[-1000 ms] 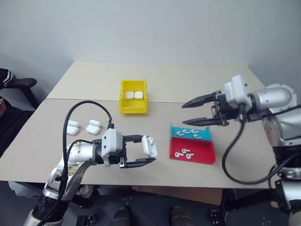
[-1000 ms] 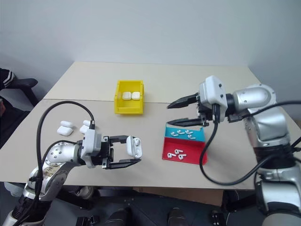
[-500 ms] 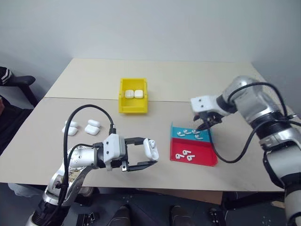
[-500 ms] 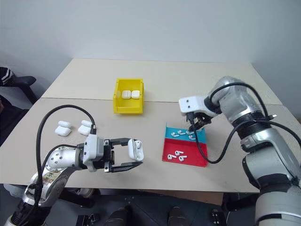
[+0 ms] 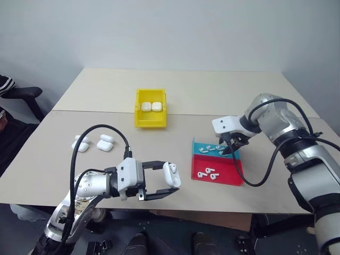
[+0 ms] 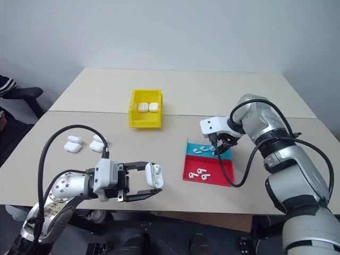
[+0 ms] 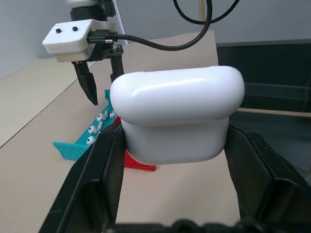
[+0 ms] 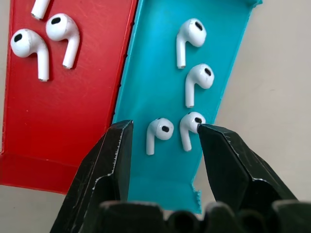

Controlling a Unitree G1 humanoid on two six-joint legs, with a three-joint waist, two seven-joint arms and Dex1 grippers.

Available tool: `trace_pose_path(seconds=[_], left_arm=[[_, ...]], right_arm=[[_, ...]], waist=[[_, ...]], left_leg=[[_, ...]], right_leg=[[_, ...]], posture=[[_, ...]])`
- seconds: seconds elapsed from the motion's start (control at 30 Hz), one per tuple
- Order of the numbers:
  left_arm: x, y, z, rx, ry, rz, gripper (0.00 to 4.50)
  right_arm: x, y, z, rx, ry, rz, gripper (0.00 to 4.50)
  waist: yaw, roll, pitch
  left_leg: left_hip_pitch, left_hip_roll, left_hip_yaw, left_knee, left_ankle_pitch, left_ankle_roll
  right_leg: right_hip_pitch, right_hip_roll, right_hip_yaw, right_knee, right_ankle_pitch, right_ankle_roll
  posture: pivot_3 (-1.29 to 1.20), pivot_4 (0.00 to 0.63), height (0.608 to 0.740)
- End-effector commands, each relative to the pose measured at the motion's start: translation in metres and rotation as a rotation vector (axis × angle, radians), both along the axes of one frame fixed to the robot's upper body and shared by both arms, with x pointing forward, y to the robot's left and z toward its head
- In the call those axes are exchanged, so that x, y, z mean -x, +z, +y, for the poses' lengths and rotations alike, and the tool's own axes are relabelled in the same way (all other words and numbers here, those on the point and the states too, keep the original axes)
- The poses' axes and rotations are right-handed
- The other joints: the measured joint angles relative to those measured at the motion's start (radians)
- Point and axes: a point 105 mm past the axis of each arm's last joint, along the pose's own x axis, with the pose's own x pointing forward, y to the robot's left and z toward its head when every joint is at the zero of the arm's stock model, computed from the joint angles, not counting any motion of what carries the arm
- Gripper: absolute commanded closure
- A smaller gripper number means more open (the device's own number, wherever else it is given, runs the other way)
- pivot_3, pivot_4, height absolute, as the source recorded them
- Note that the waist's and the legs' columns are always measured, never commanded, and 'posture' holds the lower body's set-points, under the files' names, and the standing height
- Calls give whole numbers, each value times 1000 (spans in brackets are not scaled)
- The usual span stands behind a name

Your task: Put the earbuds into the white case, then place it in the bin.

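My left gripper (image 5: 169, 178) is shut on a white case (image 5: 171, 174), held level above the table's near edge; the case (image 7: 177, 116) sits clamped between the black fingers. My right gripper (image 5: 229, 148) points down over the blue tray (image 5: 201, 145). It is open, and its fingertips (image 8: 121, 133) straddle two earbuds (image 8: 158, 133) lying on that tray without touching them. Two more earbuds (image 8: 194, 80) lie further along the same tray. The yellow bin (image 5: 150, 123) stands at mid-table with two white cases (image 5: 151, 107) inside.
A red tray (image 5: 228, 174) with three earbuds (image 5: 207, 173) adjoins the blue one on the near side. Two more white cases (image 5: 81, 143) (image 5: 105, 142) lie on the table to the left. A chair and a person's sleeve (image 5: 6, 84) are past the left edge.
My right gripper has swung from level above the table to pointing down, and has sunk onto the blue tray, straddling two earbuds. The left gripper has kept the case almost still.
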Motion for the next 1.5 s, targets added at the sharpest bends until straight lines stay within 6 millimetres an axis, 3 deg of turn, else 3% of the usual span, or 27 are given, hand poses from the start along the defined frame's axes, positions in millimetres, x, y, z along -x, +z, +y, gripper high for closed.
trace_pose_path(seconds=[0.03, 1.23, 1.37, 1.5], left_arm=[[7, 8, -4, 11, -25, -31, 1718], [7, 6, -3, -5, -18, -41, 1718], [6, 5, -3, -11, -10, -39, 1718], [7, 5, -2, -11, -15, -43, 1718]], right_arm=[[-2, 6, 0, -16, -6, -4, 1922], [-15, -13, -3, -12, -77, 7, 1922], [-16, -13, -3, -11, -78, 3, 2863], [-16, -13, -4, -8, -79, -2, 2863]], waist=[[0, 0, 0], [-4, 0, 0], [-4, 0, 0], [-4, 0, 0]], left_leg=[[0, 0, 0, 1, 0, 0], [0, 0, -1, 5, 0, 0], [1, 0, -1, 6, 0, 0], [1, 0, -1, 6, 0, 0]], right_leg=[[0, 0, 0, 1, 0, 0], [1, 1, 0, 5, 0, 0], [1, 1, 0, 6, 0, 0], [1, 1, 0, 6, 0, 0]], posture=[[0, 150, 740], [0, 150, 740], [0, 150, 740], [0, 150, 740]])
